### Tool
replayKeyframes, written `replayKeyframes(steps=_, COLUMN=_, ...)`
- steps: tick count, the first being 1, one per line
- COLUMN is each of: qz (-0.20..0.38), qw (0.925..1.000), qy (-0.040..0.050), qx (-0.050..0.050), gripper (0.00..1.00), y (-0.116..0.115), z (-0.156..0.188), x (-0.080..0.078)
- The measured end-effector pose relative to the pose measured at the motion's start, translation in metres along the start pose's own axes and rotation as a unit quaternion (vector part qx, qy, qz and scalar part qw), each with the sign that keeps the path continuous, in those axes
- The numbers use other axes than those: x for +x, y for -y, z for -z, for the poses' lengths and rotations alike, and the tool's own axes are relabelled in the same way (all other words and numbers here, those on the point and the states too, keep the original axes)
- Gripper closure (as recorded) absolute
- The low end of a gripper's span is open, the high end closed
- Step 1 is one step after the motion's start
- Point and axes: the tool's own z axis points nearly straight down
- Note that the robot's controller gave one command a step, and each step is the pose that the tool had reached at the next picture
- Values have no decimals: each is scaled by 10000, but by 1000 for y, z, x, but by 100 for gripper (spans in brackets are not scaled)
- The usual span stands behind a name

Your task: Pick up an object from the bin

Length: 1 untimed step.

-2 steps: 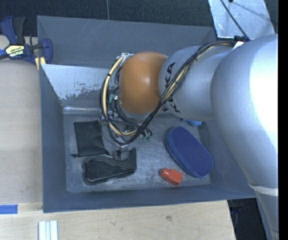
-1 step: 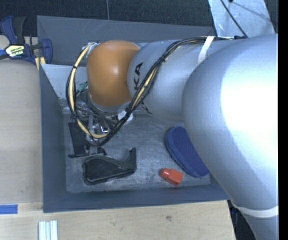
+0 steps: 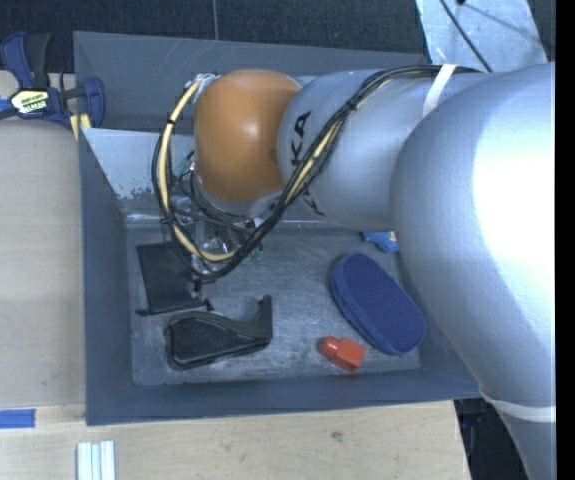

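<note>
Running front-to-back, black slab (image 3: 162, 273) beside tool (image 3: 200, 266)

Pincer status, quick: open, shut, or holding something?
Pincer: cannot be told. It sits low beside the flat black square piece at the left of the bin, under the orange wrist cover.

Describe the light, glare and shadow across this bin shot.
Camera view: glare brightens the silver arm and the orange cover shines; the arm shades the bin floor beneath it, where the pincer and black flat sheet merge darkly; the blue oval case and small red piece lie evenly lit.
</note>
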Motion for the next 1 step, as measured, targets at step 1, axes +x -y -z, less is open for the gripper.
replayKeyframes(steps=1, qz=-718, qw=9974, qy=-40, qx=3, gripper=0, y=12, z=-42, x=-8)
